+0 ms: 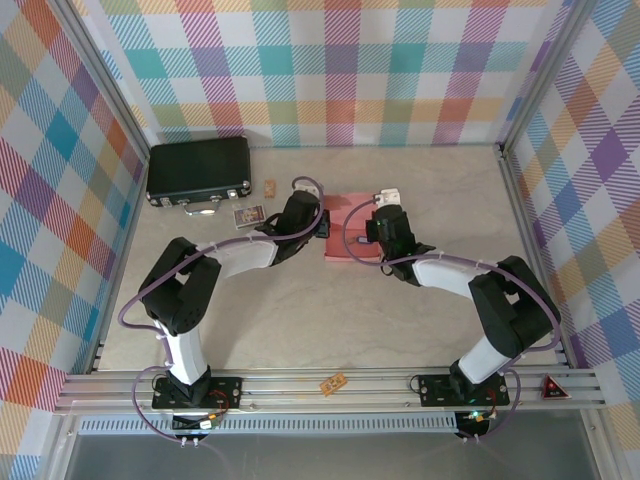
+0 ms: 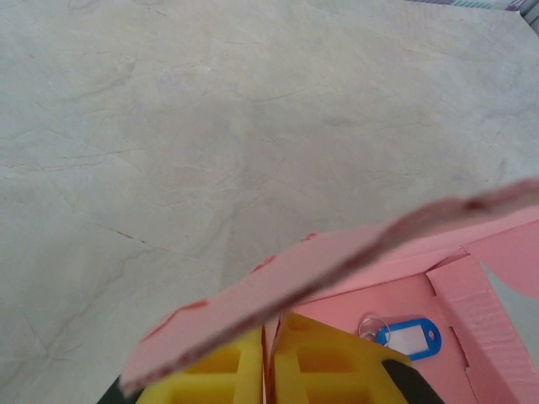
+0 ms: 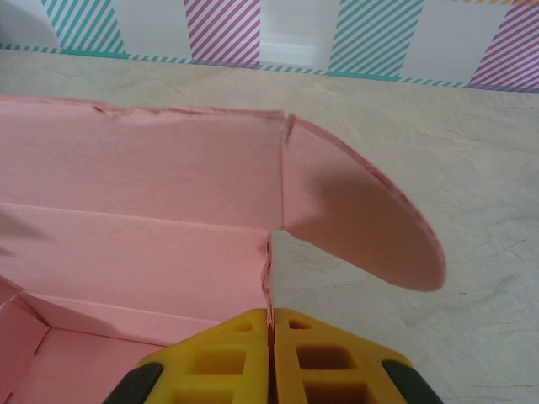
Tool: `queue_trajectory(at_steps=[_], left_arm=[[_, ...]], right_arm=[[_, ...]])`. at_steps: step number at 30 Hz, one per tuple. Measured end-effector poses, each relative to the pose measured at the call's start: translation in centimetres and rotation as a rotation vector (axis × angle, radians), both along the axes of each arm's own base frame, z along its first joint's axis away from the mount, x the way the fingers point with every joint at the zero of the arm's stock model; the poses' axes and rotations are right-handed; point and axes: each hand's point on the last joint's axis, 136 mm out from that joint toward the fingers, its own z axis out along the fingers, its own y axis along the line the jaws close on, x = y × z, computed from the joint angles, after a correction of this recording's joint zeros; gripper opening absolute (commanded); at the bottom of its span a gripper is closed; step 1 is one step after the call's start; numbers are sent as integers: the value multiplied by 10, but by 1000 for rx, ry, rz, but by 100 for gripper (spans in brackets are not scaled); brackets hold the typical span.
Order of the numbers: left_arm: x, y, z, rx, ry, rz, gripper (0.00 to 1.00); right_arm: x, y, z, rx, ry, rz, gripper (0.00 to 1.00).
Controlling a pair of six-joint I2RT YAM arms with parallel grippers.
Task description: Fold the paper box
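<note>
The salmon-pink paper box (image 1: 345, 236) lies half formed in the middle of the table, between both arms. My left gripper (image 1: 322, 222) is at its left side; in the left wrist view its yellow fingers (image 2: 221, 370) are shut on a thin pink wall (image 2: 268, 337), with a raised flap (image 2: 337, 261) crossing just above them. A blue key tag (image 2: 410, 334) lies on the box floor. My right gripper (image 1: 372, 233) is at the box's right side, shut (image 3: 271, 313) on the edge of the right wall (image 3: 268, 269). A rounded flap (image 3: 362, 219) sticks out beyond that edge.
A black hard case (image 1: 200, 170) with metal latches sits at the back left. Two small cards (image 1: 249, 214) (image 1: 270, 187) lie between it and the box. A small orange piece (image 1: 333, 381) rests on the front rail. Checked walls close in the table.
</note>
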Motion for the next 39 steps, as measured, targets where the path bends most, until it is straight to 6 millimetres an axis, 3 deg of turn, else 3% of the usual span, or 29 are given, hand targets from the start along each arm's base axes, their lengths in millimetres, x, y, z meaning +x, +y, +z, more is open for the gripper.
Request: queue_trajectory(at_steps=[39], left_arm=[[-20,-1,-6,-56,-21,14,12]], right_arm=[[-23,1,-16,23,-42,-67,10]])
